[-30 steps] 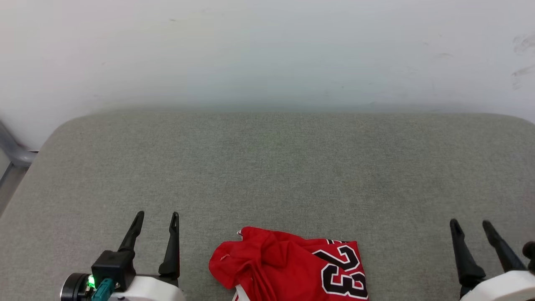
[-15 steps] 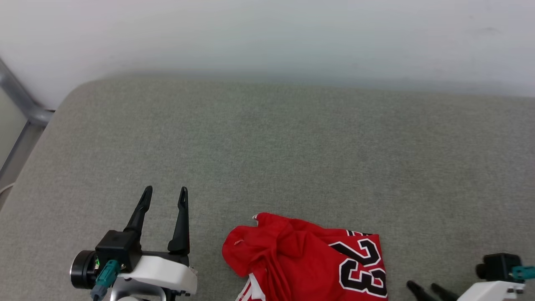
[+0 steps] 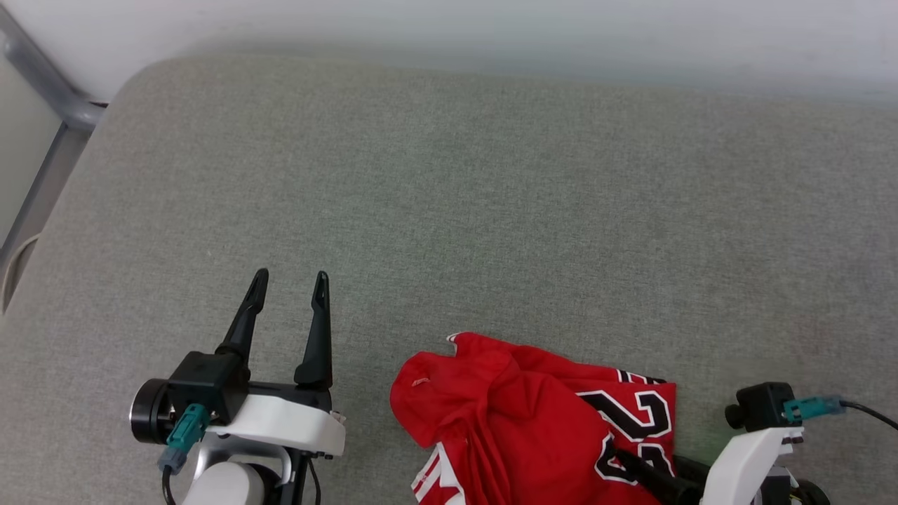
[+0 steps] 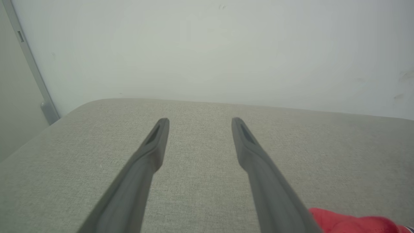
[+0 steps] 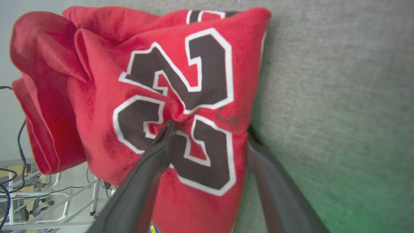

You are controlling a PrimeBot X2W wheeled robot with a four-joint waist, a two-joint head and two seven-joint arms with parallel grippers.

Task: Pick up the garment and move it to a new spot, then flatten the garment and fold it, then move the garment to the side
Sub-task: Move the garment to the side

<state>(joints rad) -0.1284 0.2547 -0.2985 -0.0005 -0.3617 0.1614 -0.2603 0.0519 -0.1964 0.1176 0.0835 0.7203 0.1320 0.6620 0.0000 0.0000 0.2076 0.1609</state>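
Note:
The garment (image 3: pixel 519 414) is a crumpled red heap with a black, white-outlined "23", lying at the near edge of the grey cushion (image 3: pixel 449 210). My right gripper (image 3: pixel 645 457) comes in from the right, open, over the garment's right end. In the right wrist view the right gripper (image 5: pixel 210 127) straddles the garment (image 5: pixel 136 74): one fingertip (image 5: pixel 168 129) presses into the number, the other is at the cloth's edge. My left gripper (image 3: pixel 291 275) stands open and empty to the garment's left, its fingers pointing at the wall. The left gripper (image 4: pixel 199 120) has a red bit of garment (image 4: pixel 352 223) beside it.
A pale wall (image 3: pixel 491 28) rises behind the cushion. A grey metal bar (image 3: pixel 42 84) stands past the cushion's far left corner. Beyond the near edge, the right wrist view has a metal rack and cables (image 5: pixel 38 194). Bare grey cushion stretches ahead and to both sides.
The head camera has tilted down and turned. My right gripper has swung from pointing up at the lower right to reaching leftward onto the garment's numbered end. The garment lies as before.

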